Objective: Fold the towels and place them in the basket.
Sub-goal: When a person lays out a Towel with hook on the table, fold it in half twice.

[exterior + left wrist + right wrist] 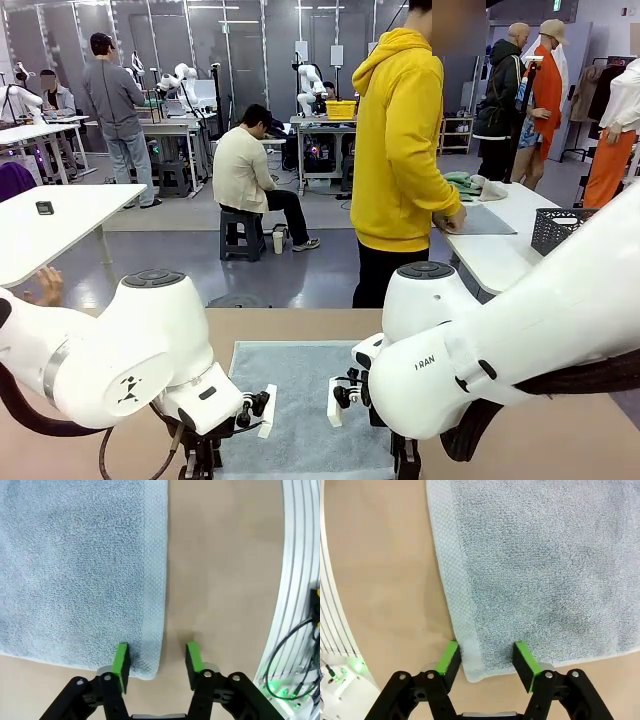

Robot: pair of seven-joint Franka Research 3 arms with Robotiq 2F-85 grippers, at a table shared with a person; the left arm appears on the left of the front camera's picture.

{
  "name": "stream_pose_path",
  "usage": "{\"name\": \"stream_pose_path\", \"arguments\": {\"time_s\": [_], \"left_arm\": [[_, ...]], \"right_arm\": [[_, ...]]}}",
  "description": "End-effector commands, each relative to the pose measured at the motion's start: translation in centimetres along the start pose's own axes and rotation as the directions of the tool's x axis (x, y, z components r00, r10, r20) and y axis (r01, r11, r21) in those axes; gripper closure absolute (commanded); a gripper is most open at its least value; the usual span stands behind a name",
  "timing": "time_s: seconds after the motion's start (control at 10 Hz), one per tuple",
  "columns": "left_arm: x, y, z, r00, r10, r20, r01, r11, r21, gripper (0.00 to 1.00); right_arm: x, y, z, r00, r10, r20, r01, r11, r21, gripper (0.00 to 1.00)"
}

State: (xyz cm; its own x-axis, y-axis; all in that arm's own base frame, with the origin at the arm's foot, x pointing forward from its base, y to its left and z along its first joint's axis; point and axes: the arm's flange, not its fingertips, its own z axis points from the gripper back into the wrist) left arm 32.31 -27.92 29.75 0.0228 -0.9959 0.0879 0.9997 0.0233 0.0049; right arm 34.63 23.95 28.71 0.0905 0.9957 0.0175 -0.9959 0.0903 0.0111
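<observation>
On the tan surface (225, 555) lay a grey-blue terry towel (305, 400); wrist views showed left hand (156, 650) and right hand (486, 647) unclenched astride its corners, the front view a dark mesh basket (560, 230) beyond.

Towel: a grey-blue towel (75, 570) lay flat, spreading far and right from its near left corner.
Border: a woven band (152, 580) ran along the towel's near edge.
Table: the tan table (220, 555) was bare on the near side of the towel.
Left gripper: the left gripper (157, 662) straddled that corner with its jaws apart, one green pad (121, 660) over the terry and the other over bare table.
Near side: a white ribbed curved housing (295, 580) stood there, with black cables (295, 645) and a green light (275, 687).
</observation>
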Motion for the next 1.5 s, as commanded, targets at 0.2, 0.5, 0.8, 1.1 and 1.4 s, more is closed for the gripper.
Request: {"name": "stream_pose_path", "arguments": {"time_s": [0.2,0.5,0.8,1.1,1.4], "left_arm": [[-1.4,-1.1,-0.2,1.0,-0.023,-0.001,0.023,1.0,0.021,1.0],[-1.3,-1.3,0.1,1.0,-0.019,-0.003,0.019,1.0,0.011,1.0],[-1.3,-1.9,1.8,1.0,-0.022,0.014,0.022,1.0,0.0,1.0],[-1.0,-2.3,6.5,0.999,-0.038,0.025,0.038,0.999,-0.014,1.0],[-0.2,-0.4,11.0,0.999,-0.019,0.038,0.019,1.0,0.005,1.0]], "right_arm": [[-2.0,2.6,-1.3,1.0,-0.01,0.0,0.01,1.0,-0.007,1.0],[-2.1,2.7,-0.8,0.999,-0.028,0.017,0.028,1.0,0.002,1.0],[-2.0,3.2,1.7,0.998,-0.017,0.056,0.015,0.999,0.032,1.0],[-1.5,3.5,7.3,0.998,0.036,0.057,-0.04,0.996,0.076,1.0],[0.1,1.5,11.0,0.995,0.089,0.041,-0.091,0.993,0.07,1.0]]}}
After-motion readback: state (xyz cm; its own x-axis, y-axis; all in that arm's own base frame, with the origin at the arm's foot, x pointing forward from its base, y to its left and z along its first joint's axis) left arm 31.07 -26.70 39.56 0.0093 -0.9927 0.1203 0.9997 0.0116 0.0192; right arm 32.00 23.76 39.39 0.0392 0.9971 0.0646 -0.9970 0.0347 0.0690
